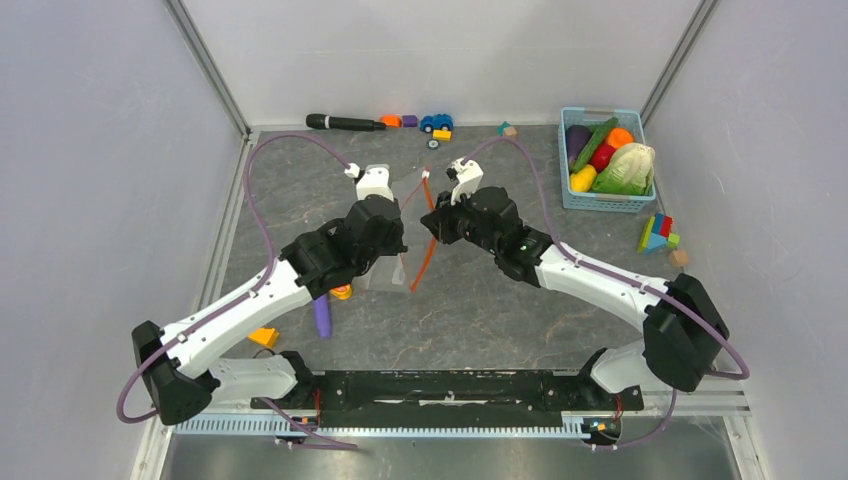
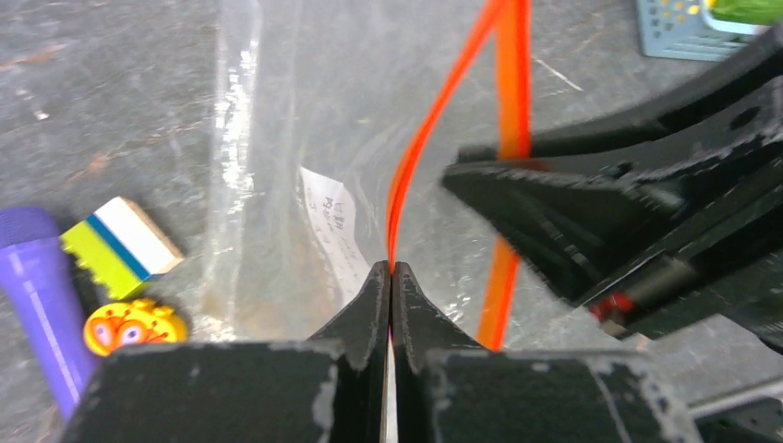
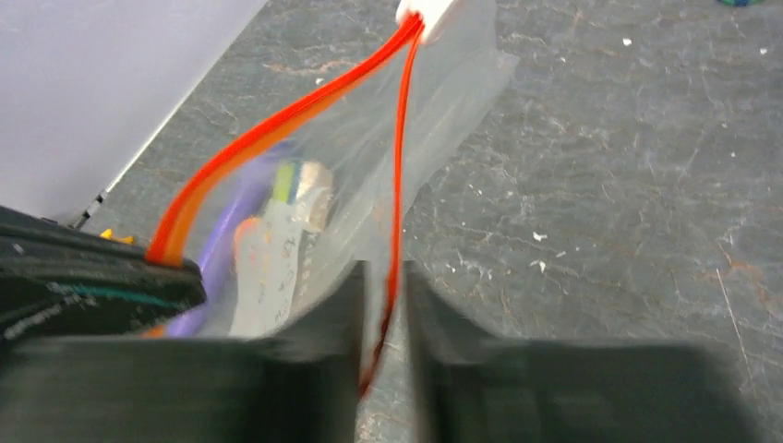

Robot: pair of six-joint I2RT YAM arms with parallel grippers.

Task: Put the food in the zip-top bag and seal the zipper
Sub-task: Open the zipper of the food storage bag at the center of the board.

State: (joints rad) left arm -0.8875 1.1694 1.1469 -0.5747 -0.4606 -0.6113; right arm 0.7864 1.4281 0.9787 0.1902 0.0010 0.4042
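Observation:
The clear zip-top bag (image 1: 390,240) is held up off the table between my two grippers, its mouth open a little. Its orange-red zipper (image 1: 422,250) runs down the middle, with a white slider (image 3: 429,11) at the far end. My left gripper (image 2: 391,269) is shut on one strip of the zipper, beside the white label (image 2: 334,231). My right gripper (image 3: 386,277) stands slightly open, with the other zipper strip (image 3: 399,166) running through the gap between its fingers. The food lies in the light blue basket (image 1: 600,203) at the back right: cabbage (image 1: 626,170), eggplant (image 1: 577,138), cucumber (image 1: 596,142), and red, orange and yellow pieces.
A purple stick (image 1: 321,315), a yellow-orange toy (image 1: 341,292) and a striped block (image 2: 120,245) lie under and beside the bag. A yellow piece (image 1: 264,337) lies near the left arm. A black stick (image 1: 345,123), toy car (image 1: 436,122) and blocks (image 1: 657,235) line the back and right.

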